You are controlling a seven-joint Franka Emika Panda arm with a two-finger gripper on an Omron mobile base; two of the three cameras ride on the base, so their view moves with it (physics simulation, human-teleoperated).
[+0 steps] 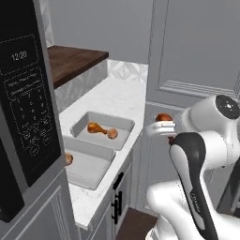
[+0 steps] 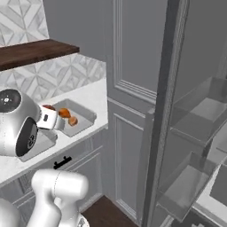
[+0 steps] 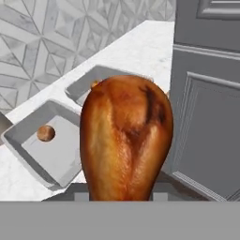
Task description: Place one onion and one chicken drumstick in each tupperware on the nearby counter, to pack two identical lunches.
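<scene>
1. Two tupperware containers sit side by side on the counter (image 1: 115,96), the landmark for all that follows; the counter is white marble-look, runs along a patterned tile wall, and ends against a tall grey cabinet (image 1: 197,56).
2. One dark wooden shelf (image 1: 70,61) runs raised along the counter's back side; a black microwave (image 1: 26,103) with a lit clock and keypad stands at the counter's near end.
3. Far tupperware (image 1: 121,123): it lies near the counter's front edge and holds a chicken drumstick (image 1: 96,127) and an onion (image 1: 112,133), the two just beside each other.
4. Near tupperware (image 1: 96,161): it sits a small gap from the far one on the microwave side and holds a second onion (image 1: 69,159) near its wall; in the hand view this onion (image 3: 46,133) lies alone on the container's floor.
5. Gripper (image 1: 160,127): it hangs off the counter's front edge, in front of the tall cabinet, and its jaws are clamped on a second chicken drumstick (image 3: 125,136); the bulbous end points away from the hand, up in the air, beyond the counter's edge and apart from both containers.
</scene>
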